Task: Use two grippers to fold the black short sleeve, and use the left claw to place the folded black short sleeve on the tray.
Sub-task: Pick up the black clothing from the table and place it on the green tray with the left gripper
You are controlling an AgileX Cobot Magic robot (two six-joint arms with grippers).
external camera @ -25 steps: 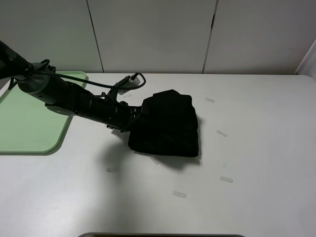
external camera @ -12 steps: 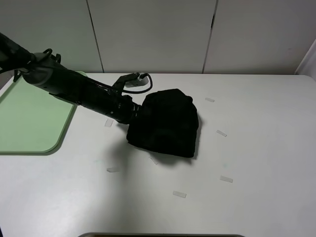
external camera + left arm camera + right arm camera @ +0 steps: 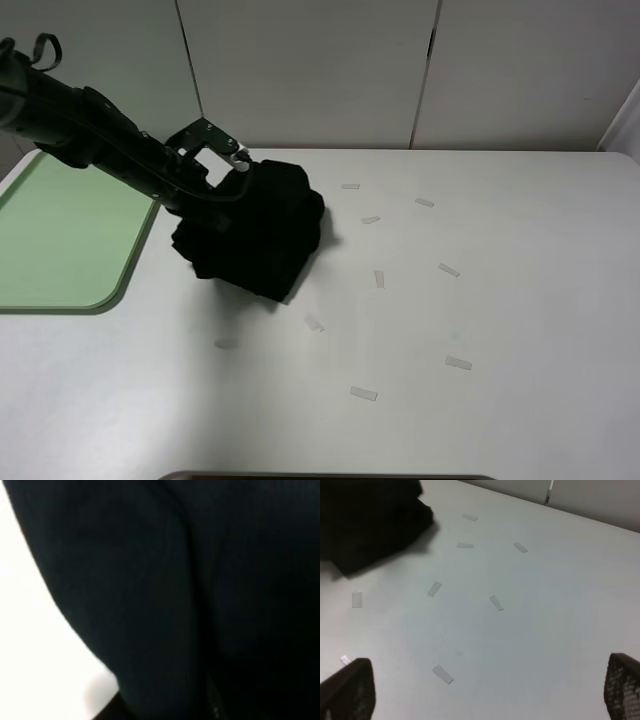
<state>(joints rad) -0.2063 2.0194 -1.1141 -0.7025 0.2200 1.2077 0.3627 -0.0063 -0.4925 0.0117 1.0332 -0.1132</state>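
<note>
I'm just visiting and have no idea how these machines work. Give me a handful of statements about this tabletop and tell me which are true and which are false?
1. The black short sleeve is bundled up, not spread flat. True.
2. The shirt already lies on the tray. False: it is on the white table, just right of the tray, whose green surface is bare.
3. The left gripper is at the shirt's edge nearest the tray. True.
4. The right gripper grips the shirt too. False: its fingers stand wide apart over bare table, clear of the cloth.
5. Small pale strips of tape dot the table. True.
</note>
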